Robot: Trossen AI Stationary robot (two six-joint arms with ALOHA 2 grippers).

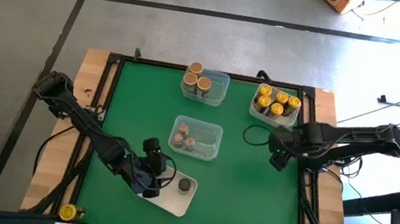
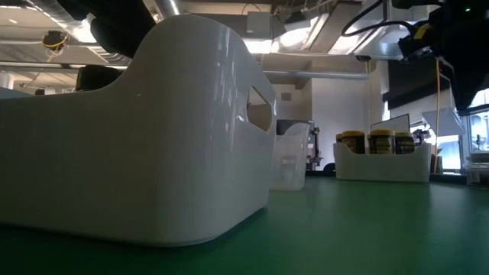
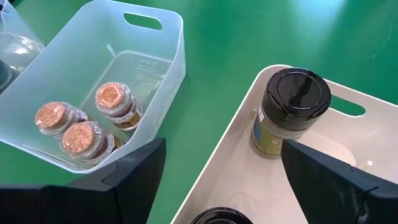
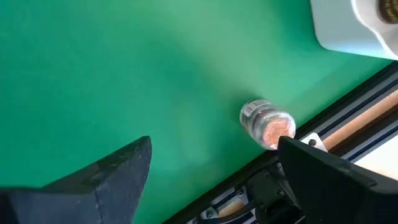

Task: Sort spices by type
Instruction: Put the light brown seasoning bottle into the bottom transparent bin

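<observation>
left claw (image 1: 148, 185): wide open, holds nothing, over white tray (image 1: 188, 203) | right claw (image 4: 211, 180): wide open, empty, jar (image 4: 268, 124) standing just ahead

Two dark jointed arms (image 1: 80, 114) trailing black cables

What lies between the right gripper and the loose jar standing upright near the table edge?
Only bare green mat, as the right wrist view shows: the open right gripper hangs above the jar, nothing between.

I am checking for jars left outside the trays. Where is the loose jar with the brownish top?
The loose jar shows only in the right wrist view, standing upright on the green mat close to the table's black edge rail, just ahead of the open right gripper.
</observation>
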